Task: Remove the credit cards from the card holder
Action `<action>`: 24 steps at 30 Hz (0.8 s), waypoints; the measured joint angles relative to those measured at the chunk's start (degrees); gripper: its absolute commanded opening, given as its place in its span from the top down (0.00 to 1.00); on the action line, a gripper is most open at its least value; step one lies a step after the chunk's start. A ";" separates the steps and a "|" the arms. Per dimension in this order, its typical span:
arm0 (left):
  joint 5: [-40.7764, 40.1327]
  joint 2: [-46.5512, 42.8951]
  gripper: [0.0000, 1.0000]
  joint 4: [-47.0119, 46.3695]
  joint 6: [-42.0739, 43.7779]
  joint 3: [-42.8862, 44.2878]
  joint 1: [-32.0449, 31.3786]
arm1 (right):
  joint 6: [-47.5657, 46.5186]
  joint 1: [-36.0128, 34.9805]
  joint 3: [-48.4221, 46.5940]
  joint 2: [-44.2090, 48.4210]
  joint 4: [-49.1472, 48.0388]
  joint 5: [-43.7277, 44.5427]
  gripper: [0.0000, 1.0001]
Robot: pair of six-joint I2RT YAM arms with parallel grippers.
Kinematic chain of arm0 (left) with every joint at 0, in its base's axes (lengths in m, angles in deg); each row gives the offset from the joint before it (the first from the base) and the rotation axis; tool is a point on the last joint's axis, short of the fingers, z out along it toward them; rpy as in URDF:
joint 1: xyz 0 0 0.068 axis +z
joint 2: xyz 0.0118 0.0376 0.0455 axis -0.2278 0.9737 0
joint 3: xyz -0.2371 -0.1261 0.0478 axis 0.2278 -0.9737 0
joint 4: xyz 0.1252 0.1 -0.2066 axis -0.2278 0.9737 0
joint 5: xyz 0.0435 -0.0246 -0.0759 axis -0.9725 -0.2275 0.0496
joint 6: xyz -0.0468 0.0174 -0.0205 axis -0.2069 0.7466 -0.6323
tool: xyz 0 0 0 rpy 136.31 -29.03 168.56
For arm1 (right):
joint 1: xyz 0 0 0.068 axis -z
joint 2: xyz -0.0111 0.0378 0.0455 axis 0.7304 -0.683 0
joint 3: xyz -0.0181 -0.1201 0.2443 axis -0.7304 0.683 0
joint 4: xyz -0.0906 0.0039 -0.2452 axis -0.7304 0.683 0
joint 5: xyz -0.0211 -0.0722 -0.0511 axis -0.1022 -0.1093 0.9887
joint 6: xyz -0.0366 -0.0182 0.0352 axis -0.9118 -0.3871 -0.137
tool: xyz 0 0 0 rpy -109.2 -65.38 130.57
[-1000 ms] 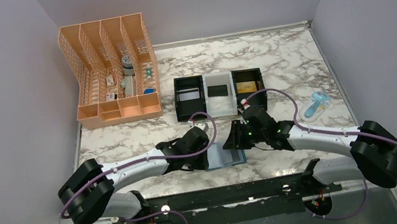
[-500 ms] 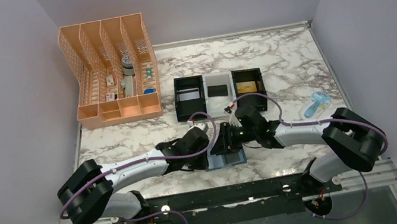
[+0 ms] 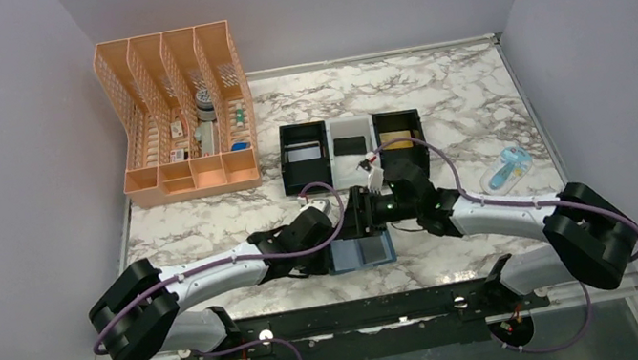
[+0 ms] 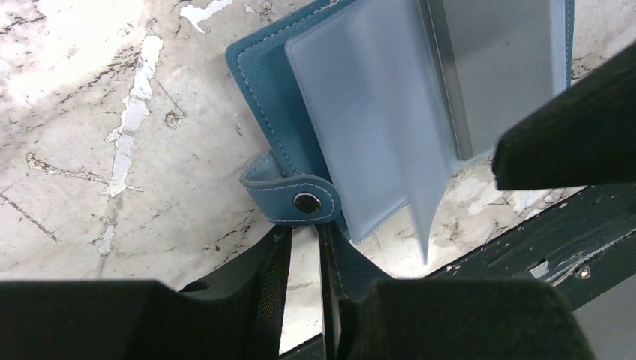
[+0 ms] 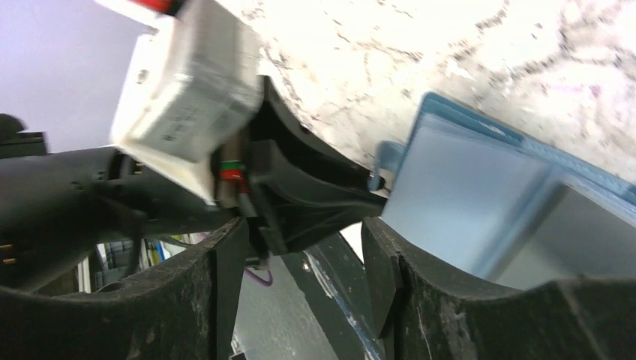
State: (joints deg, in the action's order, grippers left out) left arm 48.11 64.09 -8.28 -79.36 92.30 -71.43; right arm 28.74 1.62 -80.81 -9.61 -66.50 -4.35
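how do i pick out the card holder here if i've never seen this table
On the marble table, look at the near edge, just in front of the black-and-white tray. The card holder lies open there, where the two arms meet. It is the only teal-blue wallet, with pale pocket panels and a snap tab, unlike the upright peach organizer at back left.

left arm (image 3: 214,272) and right arm (image 3: 503,209) in smooth white link shells, bulky round black joint housings, thin purple cables (image 3: 448,164) looping along both, matte black left end effector (image 4: 307,292) and right end effector (image 5: 300,285), small green light (image 3: 390,206) at the right wrist, black screwed base rail (image 3: 365,313)
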 measured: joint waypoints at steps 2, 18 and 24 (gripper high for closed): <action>-0.04 0.00 0.77 0.00 0.00 0.00 0.00 | -0.31 0.00 -1.01 0.90 0.02 -0.11 0.41; -0.28 -1.51 0.78 -0.35 0.02 -0.68 0.00 | -5.77 1.07 -5.29 6.49 26.64 24.70 0.42; -0.28 -1.11 0.79 -0.42 0.09 -0.72 0.00 | -7.13 1.16 -5.29 4.94 31.17 27.08 0.45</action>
State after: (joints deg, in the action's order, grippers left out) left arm 47.83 62.98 -8.70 -79.27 91.58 -71.43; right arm 21.61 2.78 -86.10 -4.67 -35.34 22.73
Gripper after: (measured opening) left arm 0.215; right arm 0.568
